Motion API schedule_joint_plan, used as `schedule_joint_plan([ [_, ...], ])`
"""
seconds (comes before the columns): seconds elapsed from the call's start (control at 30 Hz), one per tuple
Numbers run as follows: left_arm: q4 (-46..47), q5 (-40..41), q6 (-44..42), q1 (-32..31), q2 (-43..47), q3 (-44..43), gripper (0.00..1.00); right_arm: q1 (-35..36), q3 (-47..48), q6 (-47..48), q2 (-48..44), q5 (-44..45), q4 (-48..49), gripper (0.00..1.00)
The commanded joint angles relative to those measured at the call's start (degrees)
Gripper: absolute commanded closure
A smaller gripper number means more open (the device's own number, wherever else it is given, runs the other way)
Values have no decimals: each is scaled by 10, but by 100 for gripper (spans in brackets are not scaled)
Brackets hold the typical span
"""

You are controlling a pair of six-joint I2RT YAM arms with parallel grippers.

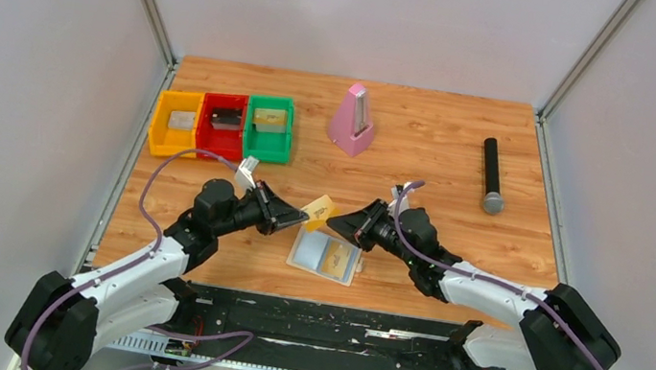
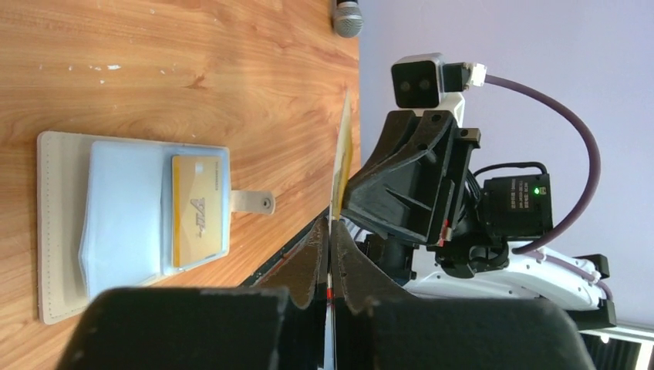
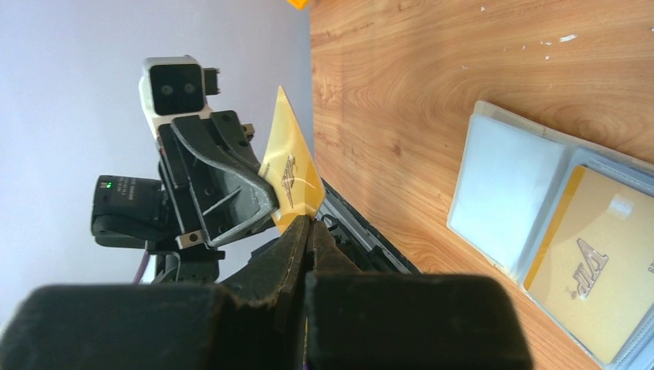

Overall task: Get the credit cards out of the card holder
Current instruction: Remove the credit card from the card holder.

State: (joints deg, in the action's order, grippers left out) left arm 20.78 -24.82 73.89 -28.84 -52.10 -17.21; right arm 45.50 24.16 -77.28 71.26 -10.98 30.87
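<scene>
Yellow-gold and glossy, a thin stiff card (image 3: 289, 173) with rounded corners and looping script hangs in the air between the two arms. The left gripper (image 2: 330, 235) has its matte black fingers pressed together on one edge of it. The right gripper (image 3: 308, 231), facing it tip to tip, is likewise closed, with the card's lower corner caught in the seam between its fingers. Just below and toward the arm bases from both sets of fingertips, the card holder (image 2: 62, 223) lies spread open and flat on the table: a cream, stitched, leather-like rim around two pale blue translucent pockets, with a small strap tab (image 2: 253, 202) and its snap sticking out on the side. A second gold card (image 2: 197, 208) marked VIP sits in the pocket by that tab. The table (image 1: 424, 160) is warm wood-grain laminate, smooth, with a few pale scuffs. Beyond the left gripper stand three boxy plastic bins in a touching row, the yellow bin (image 1: 156, 137), the red bin (image 1: 216, 145) and the green bin (image 1: 266, 147). Beyond the fingertips stands a pink pyramid-shaped metronome (image 1: 352, 121), and beyond the right gripper lies a black cylindrical microphone (image 1: 492, 174) with a grey mesh head. Plain pale grey walls (image 1: 32, 56) with metal framing rails close in the table on three sides.
</scene>
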Motion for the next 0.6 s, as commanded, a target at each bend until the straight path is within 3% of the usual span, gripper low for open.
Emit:
schedule_joint_plan([
  [0.0, -34, 11, -61, 3, 5, -57, 100, 5, 0, 11, -1, -7, 26, 100],
  [0.1, -73, -13, -106, 15, -6, -96, 100, 4, 10, 68, -18, -23, 4, 96],
  [0.33, -118, -154, -199, 43, -65, -161, 100, -28, 74, 253, -100, -67, -182, 53],
  [0.43, -134, -200, -229, 43, -84, -171, 100, -55, 75, 284, -124, -109, -200, 40],
  [0.57, -139, -260, -257, 43, -103, -178, 100, -89, 94, 335, -112, -193, -218, 34],
])
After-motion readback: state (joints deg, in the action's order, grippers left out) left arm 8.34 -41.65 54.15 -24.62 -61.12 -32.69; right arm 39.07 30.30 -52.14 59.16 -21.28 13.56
